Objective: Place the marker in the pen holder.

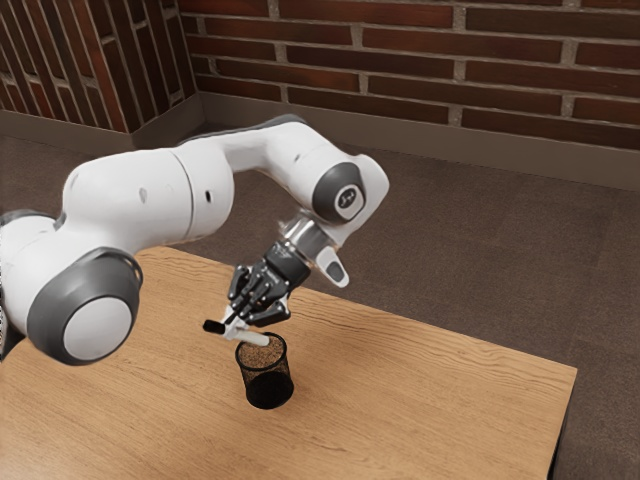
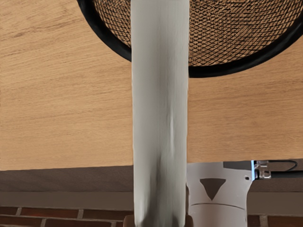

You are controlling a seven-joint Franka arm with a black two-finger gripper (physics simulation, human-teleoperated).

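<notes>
Marker (image 1: 254, 338) gripped in my end effector (image 1: 236, 323), below left of the exterior view's centre, tilted, one end above the holder (image 1: 268, 387). Advised: upright it, centre, lower, release.

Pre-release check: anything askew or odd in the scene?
The marker sits nearly sideways in the gripper, white end over the pen holder; odd for insertion, which likely wants it upright. No spill visible.
</notes>
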